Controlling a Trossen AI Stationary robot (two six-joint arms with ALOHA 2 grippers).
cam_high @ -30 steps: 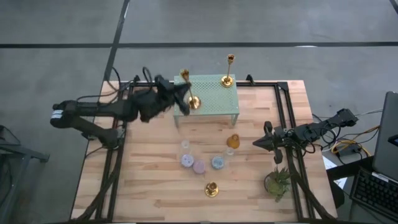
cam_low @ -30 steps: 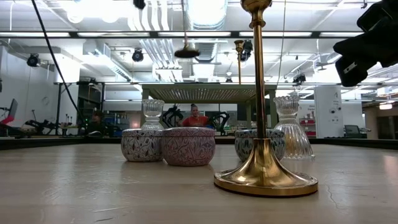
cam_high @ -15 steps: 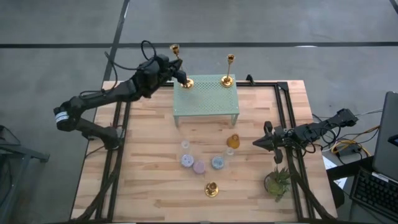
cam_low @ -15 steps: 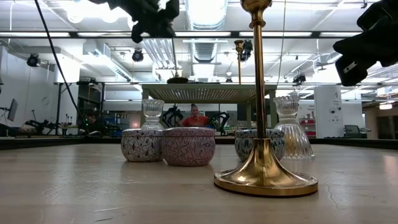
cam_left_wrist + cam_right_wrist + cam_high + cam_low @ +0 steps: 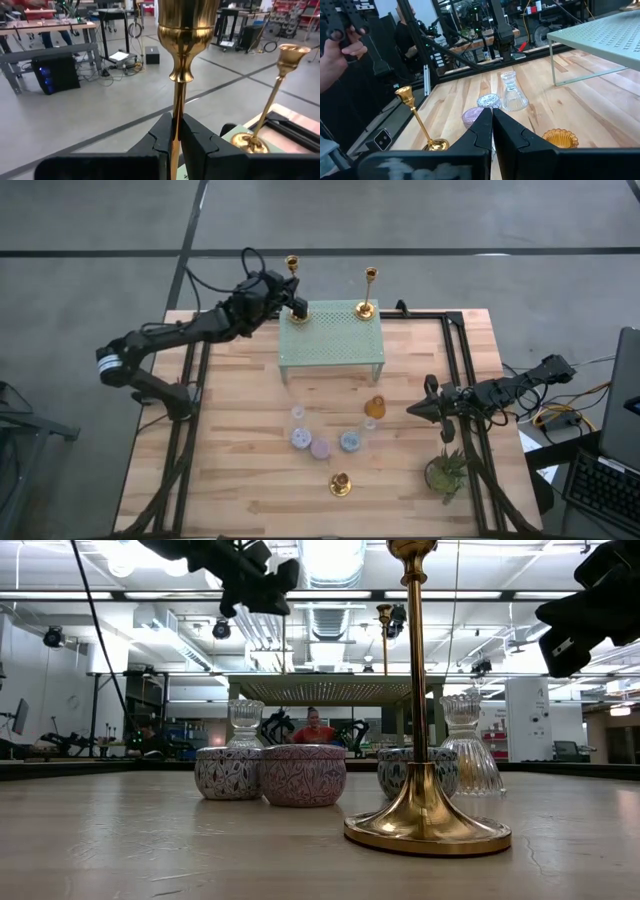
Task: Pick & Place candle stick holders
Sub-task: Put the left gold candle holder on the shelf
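Your left pincer (image 5: 176, 142) grips 1 candlestick (image 5: 293, 264) by its stem at the green rack's (image 5: 332, 340) far left corner. Your right pincer (image 5: 492, 122) is closed, empty, at the counter's (image 5: 240, 470) right.

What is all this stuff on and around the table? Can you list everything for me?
candlesticks: three, gold; one held over the rack's far left corner, one standing on the rack, one on the table near its front edge
rack: one, pale green mesh, far middle of the table
patterned tins: three, centre of the table
clear glass holders: two, behind the tins
amber jar: one, right of centre
plant: one, green, right edge
table: one, light wood
left gripper: shut on the held candlestick's stem
right gripper: shut, empty, right side
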